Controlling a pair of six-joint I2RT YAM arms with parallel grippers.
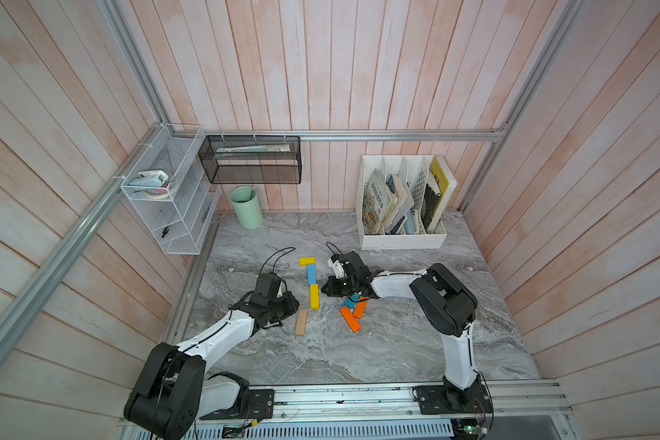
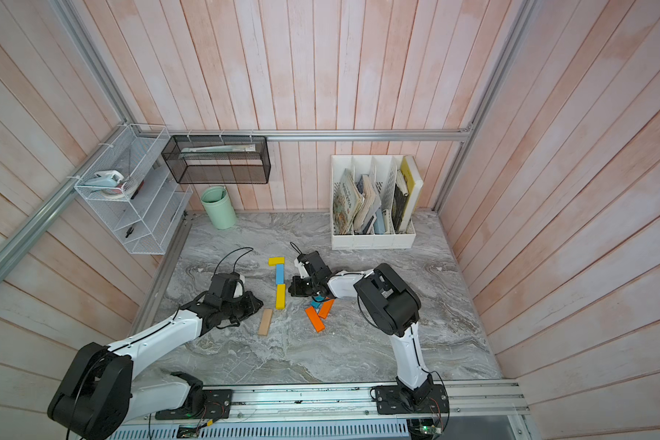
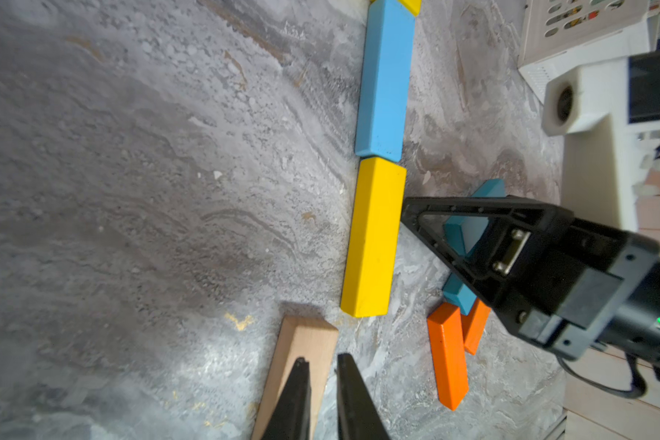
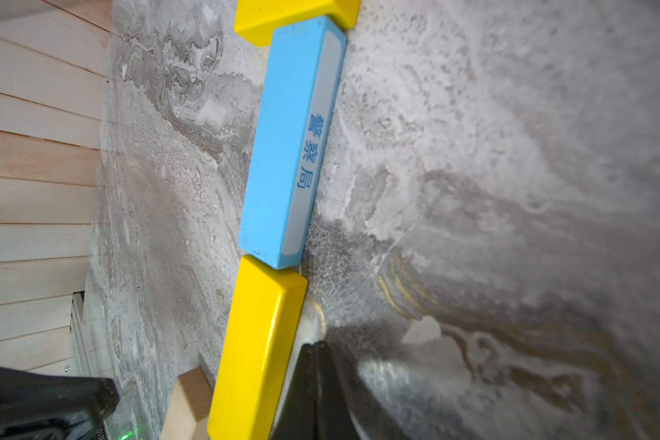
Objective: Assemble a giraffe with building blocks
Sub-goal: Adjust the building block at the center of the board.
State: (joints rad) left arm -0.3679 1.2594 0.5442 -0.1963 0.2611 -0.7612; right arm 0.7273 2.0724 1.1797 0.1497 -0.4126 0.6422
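Note:
In both top views a short yellow block (image 1: 306,261), a light blue block (image 1: 311,274) and a long yellow block (image 1: 314,296) lie end to end as the giraffe's head and neck. A tan block (image 1: 301,322) lies slanted just below them, apart from the row. Two orange blocks (image 1: 350,319) (image 1: 360,308) and a teal one (image 1: 351,301) are piled to the right. My left gripper (image 3: 322,360) hovers over the tan block's (image 3: 305,343) upper end, jaws a narrow gap apart and holding nothing. My right gripper (image 4: 317,346) is shut, its tip against the long yellow block's (image 4: 256,343) side.
A green cup (image 1: 247,207) and a white file holder with books (image 1: 402,202) stand at the back of the marble table. A white wire rack (image 1: 164,190) and a black mesh basket (image 1: 250,160) hang on the walls. A metal rail (image 1: 340,396) runs along the front.

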